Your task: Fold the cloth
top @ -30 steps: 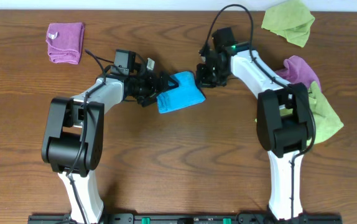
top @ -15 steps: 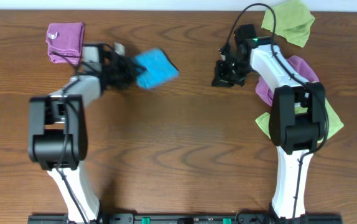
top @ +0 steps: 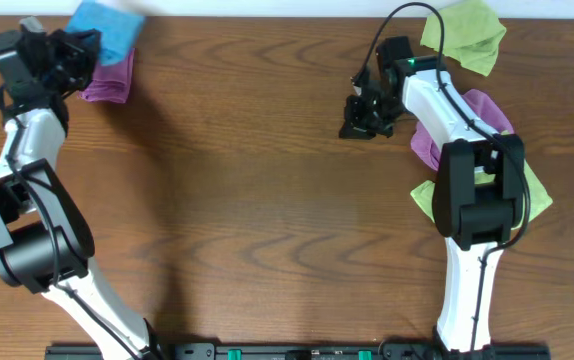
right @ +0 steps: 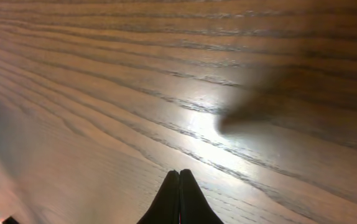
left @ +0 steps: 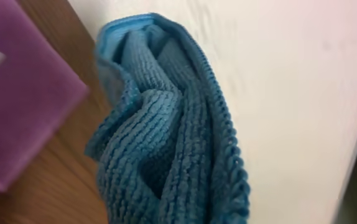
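The folded sky-blue cloth [top: 107, 28] hangs in the air at the table's far left corner, partly over the back edge. My left gripper [top: 79, 47] is shut on it. In the left wrist view the bunched cloth [left: 166, 137] fills the middle and hides my fingers. Over bare wood right of centre, my right gripper [top: 353, 127] is shut with nothing in it; its fingertips [right: 180, 172] press together just above the table.
A purple cloth [top: 109, 80] lies just under the blue one, also seen in the left wrist view [left: 17, 106]. At the far right lie a lime-green cloth [top: 464, 35], another purple cloth [top: 475, 108] and a second lime-green cloth [top: 529, 190].
The left gripper shut on the blue cloth and carried it from the table's middle to the far left corner. The right arm pulled back to the right, then held still.
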### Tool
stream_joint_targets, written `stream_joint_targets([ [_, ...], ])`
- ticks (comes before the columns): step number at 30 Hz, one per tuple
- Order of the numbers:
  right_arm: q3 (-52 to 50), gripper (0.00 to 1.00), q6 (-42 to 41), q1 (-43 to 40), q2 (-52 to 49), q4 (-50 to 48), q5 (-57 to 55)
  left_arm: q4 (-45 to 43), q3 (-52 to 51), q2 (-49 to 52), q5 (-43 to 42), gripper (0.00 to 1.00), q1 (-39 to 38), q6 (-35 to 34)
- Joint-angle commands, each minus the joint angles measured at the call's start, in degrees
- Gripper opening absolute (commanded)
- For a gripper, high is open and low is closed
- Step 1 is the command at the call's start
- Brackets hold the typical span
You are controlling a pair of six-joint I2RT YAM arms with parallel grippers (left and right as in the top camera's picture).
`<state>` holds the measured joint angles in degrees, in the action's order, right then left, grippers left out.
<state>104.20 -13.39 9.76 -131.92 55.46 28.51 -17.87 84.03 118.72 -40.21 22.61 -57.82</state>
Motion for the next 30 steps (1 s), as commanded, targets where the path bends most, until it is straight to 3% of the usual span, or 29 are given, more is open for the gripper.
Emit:
stream_joint_targets([
  [1, 1.14, 0.01, 0.76, 0.98, 2.40, 0.04, 0.46, -0.15, 0.50, 0.28, 4.22, 0.06, 0.46, -1.57],
  [12, 1.14, 0.01, 0.76, 3.06, 2.40, -0.85, 0.44, -0.57, 0.50, 6.32, 7.19, 0.06, 0.72, -6.08],
  [26, 1.14, 0.01, 0.74, 3.08, 2.40, -0.92, 0.44, -0.50, 0.50, 12.22, 6.10, 0.06, 0.66, -6.93],
  [30, 1.14, 0.01, 0.74, 3.08, 2.40, -0.90, 0.44, -9.22, 0.52, 12.22, 2.36, 0.06, 0.98, -8.61],
])
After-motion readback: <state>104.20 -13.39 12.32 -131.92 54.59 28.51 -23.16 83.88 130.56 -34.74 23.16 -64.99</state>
